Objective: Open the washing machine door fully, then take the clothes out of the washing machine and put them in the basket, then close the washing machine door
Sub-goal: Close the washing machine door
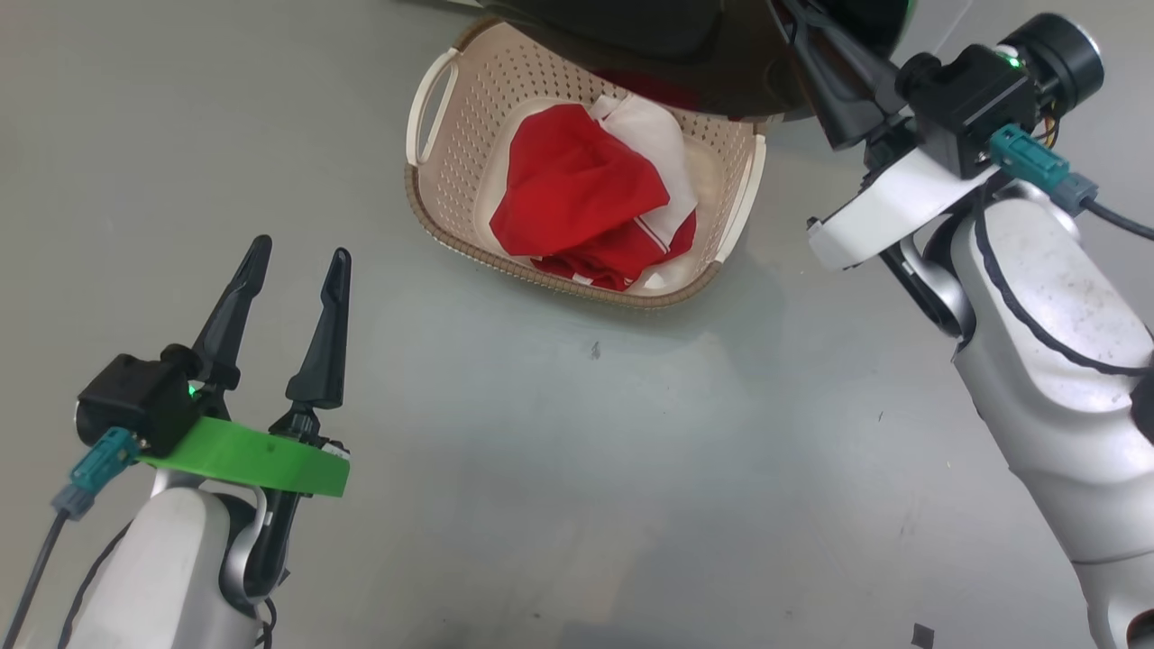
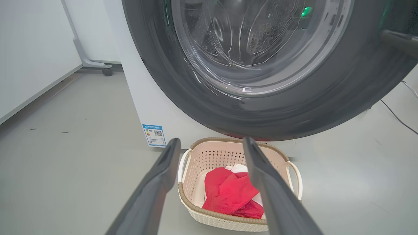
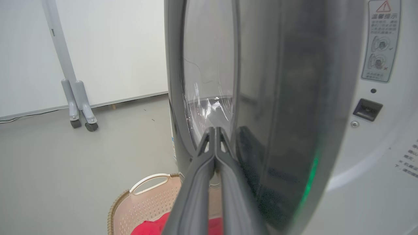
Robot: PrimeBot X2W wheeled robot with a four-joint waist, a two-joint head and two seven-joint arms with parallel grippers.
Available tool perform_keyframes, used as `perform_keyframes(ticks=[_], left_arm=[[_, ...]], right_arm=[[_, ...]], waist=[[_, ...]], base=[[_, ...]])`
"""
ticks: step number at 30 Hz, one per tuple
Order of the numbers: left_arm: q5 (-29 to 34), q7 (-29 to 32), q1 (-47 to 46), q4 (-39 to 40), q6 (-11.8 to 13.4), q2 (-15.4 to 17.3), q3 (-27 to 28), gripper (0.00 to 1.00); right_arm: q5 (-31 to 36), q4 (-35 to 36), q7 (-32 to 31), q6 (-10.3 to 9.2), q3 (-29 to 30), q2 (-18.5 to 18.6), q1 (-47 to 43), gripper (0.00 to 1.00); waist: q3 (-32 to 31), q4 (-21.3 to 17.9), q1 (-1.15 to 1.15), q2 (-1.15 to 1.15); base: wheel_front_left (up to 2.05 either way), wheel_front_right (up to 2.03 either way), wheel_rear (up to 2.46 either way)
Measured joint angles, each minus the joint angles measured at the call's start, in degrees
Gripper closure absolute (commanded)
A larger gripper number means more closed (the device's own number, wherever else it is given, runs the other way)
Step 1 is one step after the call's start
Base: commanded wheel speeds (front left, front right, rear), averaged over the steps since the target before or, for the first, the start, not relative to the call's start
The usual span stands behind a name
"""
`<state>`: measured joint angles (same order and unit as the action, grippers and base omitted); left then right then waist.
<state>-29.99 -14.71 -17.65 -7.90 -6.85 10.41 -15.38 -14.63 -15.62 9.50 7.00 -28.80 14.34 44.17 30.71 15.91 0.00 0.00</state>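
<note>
Floor: plain grey floor runs up to the machine, with white wall panels and a wheeled stand behind.
Clothes: the red and white clothes lie heaped in the basket, which stands on the floor just below the door.
Door: the washing machine door stands ajar and hangs out over the basket's far end. The right wrist view shows it edge-on, apart from the latch socket in the white front.
Machine: the washing machine shows its steel drum through the door glass, and the drum looks free of fabric.
Right gripper: the right gripper has its 2 fingers pressed together and holds nothing. Its tips are at the door's outer face where the glass meets the black rim; contact looks likely but not certain.
Left gripper: the left gripper has its fingers spread wide and holds nothing. It hangs high over the floor, well apart from the basket.
Done: steps 1 and 2, opening and unloading, look finished.
Left: step 3, pushing the door home until it latches.
</note>
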Motion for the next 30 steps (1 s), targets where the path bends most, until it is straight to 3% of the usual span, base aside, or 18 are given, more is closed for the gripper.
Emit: perform_keyframes(ticks=[22, 30], left_arm=[[0.3, 0.0, -4.8, 1.1, -0.1, -2.5, 2.1, 0.00], [0.3, 0.0, -6.4, 1.1, -0.1, -3.1, 2.1, 0.00]], right_arm=[[-0.2, -3.9, 0.5, 0.48, 3.9, 2.4, 16.4, 1.00], [0.9, -6.4, 0.4, -0.65, 5.5, 3.3, 21.8, 1.00]], waist=[[8.2, -0.4, 0.00, 0.00], [11.4, 0.1, 0.01, 0.00]], base=[[0.00, 0.00, 0.00], [0.00, 0.00, 0.00]])
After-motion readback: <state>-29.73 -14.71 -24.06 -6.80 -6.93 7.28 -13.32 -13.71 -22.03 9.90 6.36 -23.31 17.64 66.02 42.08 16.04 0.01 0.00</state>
